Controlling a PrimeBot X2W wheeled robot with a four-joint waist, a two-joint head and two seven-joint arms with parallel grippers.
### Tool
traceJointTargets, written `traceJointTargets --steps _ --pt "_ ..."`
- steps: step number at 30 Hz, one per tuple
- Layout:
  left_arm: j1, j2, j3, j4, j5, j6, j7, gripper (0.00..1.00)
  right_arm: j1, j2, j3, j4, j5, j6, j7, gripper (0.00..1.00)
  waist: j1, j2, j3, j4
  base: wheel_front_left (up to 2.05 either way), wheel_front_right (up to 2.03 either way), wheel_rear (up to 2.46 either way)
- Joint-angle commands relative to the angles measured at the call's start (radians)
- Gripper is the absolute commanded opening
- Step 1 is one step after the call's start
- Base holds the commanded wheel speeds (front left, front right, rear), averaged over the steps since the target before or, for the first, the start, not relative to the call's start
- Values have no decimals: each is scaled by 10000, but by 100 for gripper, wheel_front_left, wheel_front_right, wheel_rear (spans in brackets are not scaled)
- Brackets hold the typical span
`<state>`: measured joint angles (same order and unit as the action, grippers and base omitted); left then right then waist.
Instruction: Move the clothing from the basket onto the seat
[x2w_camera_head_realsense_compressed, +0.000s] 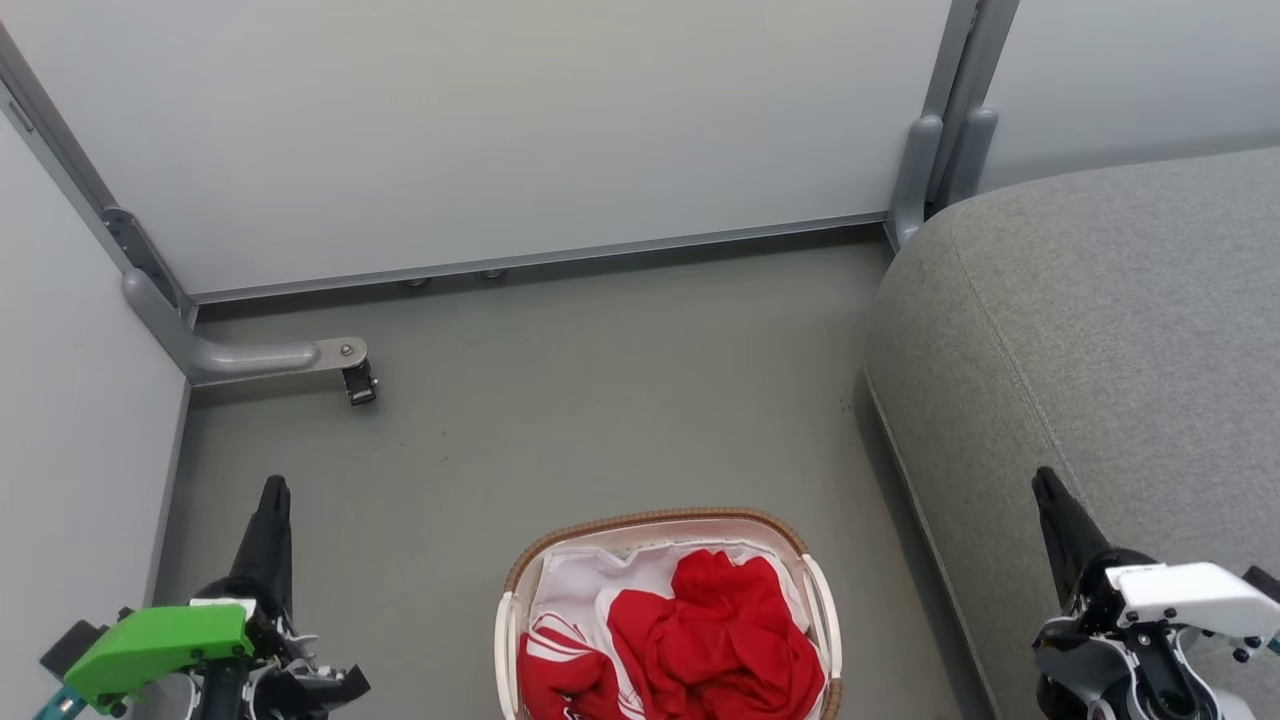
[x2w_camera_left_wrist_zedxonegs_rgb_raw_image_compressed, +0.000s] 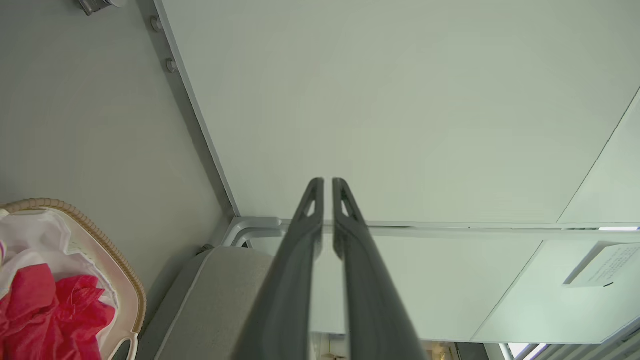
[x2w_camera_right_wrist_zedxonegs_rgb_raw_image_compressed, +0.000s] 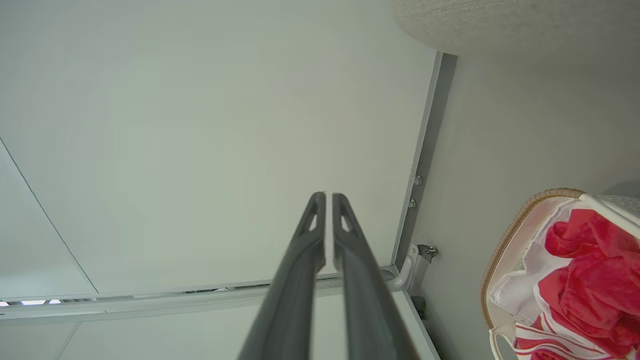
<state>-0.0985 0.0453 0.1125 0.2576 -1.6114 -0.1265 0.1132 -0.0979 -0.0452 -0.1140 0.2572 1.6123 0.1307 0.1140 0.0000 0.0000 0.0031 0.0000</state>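
The white basket (x2w_camera_head_realsense_compressed: 520, 600) with its brown woven rim stands on the floor at the bottom middle of the head view. Inside lie a crumpled plain red garment (x2w_camera_head_realsense_compressed: 720, 630) and a red garment with white stripes (x2w_camera_head_realsense_compressed: 555, 665), over a white liner sheet (x2w_camera_head_realsense_compressed: 580, 580). The grey sofa (x2w_camera_head_realsense_compressed: 1100, 330) fills the right side, right of the basket. My left gripper (x2w_camera_head_realsense_compressed: 273, 490) is at the lower left, shut and empty. My right gripper (x2w_camera_head_realsense_compressed: 1042, 480) is at the lower right over the sofa's edge, shut and empty. The wrist views show the basket (x2w_camera_left_wrist_zedxonegs_rgb_raw_image_compressed: 127, 280) (x2w_camera_right_wrist_zedxonegs_rgb_raw_image_compressed: 505, 240), the red clothing (x2w_camera_left_wrist_zedxonegs_rgb_raw_image_compressed: 45, 310) (x2w_camera_right_wrist_zedxonegs_rgb_raw_image_compressed: 590, 280) and the closed fingers (x2w_camera_left_wrist_zedxonegs_rgb_raw_image_compressed: 310, 220) (x2w_camera_right_wrist_zedxonegs_rgb_raw_image_compressed: 310, 225).
Pale partition panels (x2w_camera_head_realsense_compressed: 500, 130) close the back and left, with a grey metal foot and caster (x2w_camera_head_realsense_compressed: 355, 380) jutting onto the floor at the left. Open grey floor (x2w_camera_head_realsense_compressed: 600, 400) lies between the panels, the basket and the sofa.
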Motion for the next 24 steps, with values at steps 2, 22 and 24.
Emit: traceJointTargets --steps 2,22,24 --pt "137 -29 -22 152 2 8 -5 100 131 57 24 161 -3 -2 -5 100 0 0 1 0 0 0 0" --pt "424 -17 -703 -118 1148 3 -910 100 118 51 328 445 -1291 -1 -914 100 0 0 30 28 0 0 0" --pt "440 -14 -740 -176 1449 1 -994 100 101 47 313 405 -1555 -1 -1000 100 0 0 35 32 0 0 0"
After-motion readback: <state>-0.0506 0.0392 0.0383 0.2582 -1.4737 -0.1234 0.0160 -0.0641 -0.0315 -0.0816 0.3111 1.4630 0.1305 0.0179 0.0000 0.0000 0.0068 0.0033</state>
